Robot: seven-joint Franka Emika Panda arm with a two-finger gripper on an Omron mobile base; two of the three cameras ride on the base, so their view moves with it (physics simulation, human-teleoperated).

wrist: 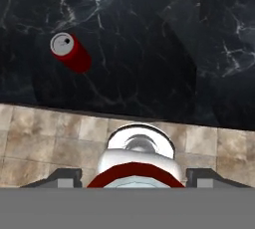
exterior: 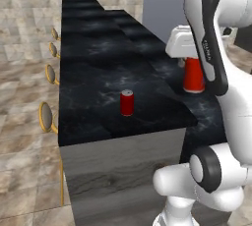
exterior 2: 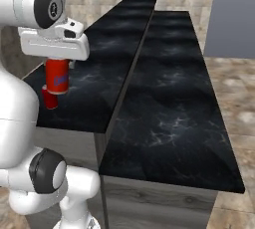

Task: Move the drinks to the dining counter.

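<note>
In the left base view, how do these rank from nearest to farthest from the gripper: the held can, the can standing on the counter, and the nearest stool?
1. The held red can, between the fingers of the gripper, over the dining counter.
2. The standing red can, on the counter's raised part, to the left of the gripper.
3. The nearest stool, beyond the counter's far left edge.

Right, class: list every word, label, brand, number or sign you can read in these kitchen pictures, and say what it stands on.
No text can be read.
Held can in the gripper: a bluish-purple mark on its side, too blurred to read.
Standing can on the dining counter: plain red, no label visible.
Arm: faint grey marking on the dark link, illegible.
</note>
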